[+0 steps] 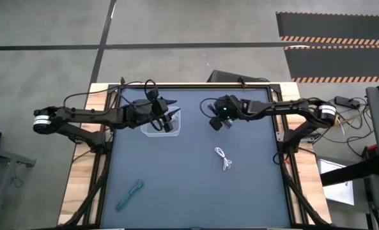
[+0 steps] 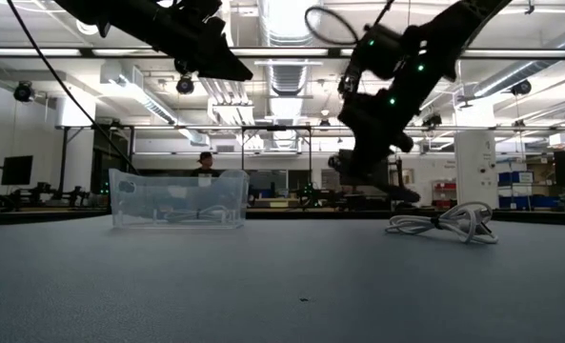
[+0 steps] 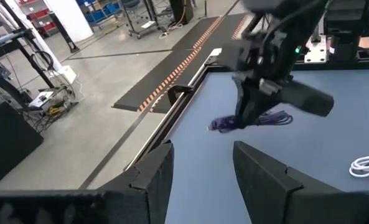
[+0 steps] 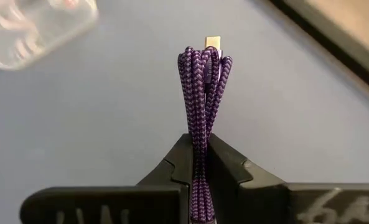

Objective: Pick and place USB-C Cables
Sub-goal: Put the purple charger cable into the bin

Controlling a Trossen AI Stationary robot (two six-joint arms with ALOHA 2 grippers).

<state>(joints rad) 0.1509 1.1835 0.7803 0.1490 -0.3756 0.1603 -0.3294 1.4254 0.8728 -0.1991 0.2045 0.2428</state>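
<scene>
Purple braid fills the right wrist view: the purple cable (image 4: 203, 93), folded into a bundle, is pinched between the fingers of the right gripper (image 4: 200, 163), which are closed tight on it. In the left wrist view the same bundle (image 3: 249, 121) hangs crosswise under that gripper, clear of the table (image 1: 189, 191), so it appears lifted. The box (image 1: 161, 122) sits well apart, toward the left arm. The left gripper (image 1: 170, 119) hovers over the box with its fingers (image 3: 268, 174) spread and nothing between them.

One white cable (image 1: 224, 158) lies on the table near the right arm, the teal cable (image 1: 130, 195) near the front left corner. Something pale lies inside the box (image 2: 179, 198) (likely the other white cable, though I cannot tell).

Risks from here: the bundle sticks out on both sides of the grip, so the loops could slip out or fan open during the carry. The left arm over the box could block the drop, or the two arms could meet there.
</scene>
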